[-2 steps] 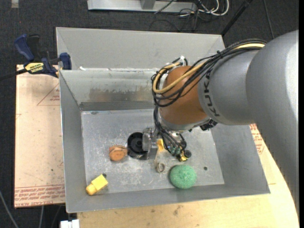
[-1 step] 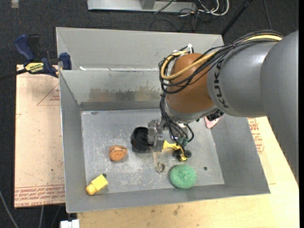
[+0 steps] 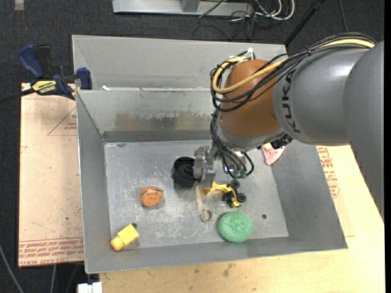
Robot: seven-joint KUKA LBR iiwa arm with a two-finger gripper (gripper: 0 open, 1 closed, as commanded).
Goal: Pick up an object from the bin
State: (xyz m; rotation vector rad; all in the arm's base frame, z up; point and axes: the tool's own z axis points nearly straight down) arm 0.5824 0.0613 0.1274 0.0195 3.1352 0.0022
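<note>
My gripper reaches down near the middle of the bin, its grey fingers close together just right of a black round object. Right below the fingers lies a thin tan looped piece, and beside it a small yellow and black toy. Nothing shows between the fingers.
A green round sponge-like ball lies at the front right. An orange-brown lump sits left of centre, and a yellow block lies in the front left corner. A pink scrap shows under the arm at the right.
</note>
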